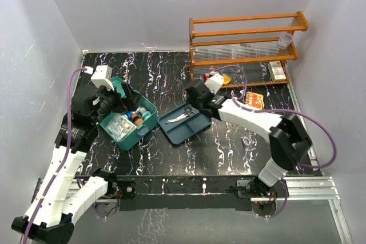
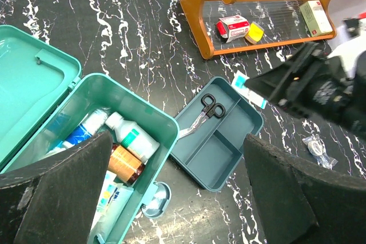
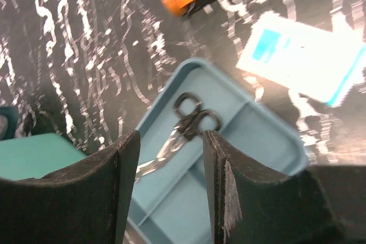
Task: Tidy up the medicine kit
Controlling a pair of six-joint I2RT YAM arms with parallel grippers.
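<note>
I see the medicine kit (image 1: 142,135) on the left part of the bench (image 1: 229,152), with its lid (image 2: 28,72) thrown back to the far left. Inside it lie bottles and a tube, close together. My left gripper (image 2: 177,138) hangs above the kit with its fingers spread wide, and nothing is between them. Just beside the kit, on its right, is a darker divided tray (image 2: 214,155). A pair of scissors (image 3: 186,124) lies in one compartment of this tray. My right gripper (image 3: 171,135) is above the tray, over the scissors. Its fingers are partly apart and hold nothing. A white and blue packet (image 3: 303,55) lies on the bench just beyond the tray. The orange shelf rack (image 1: 246,27) stands at the far right.
</note>
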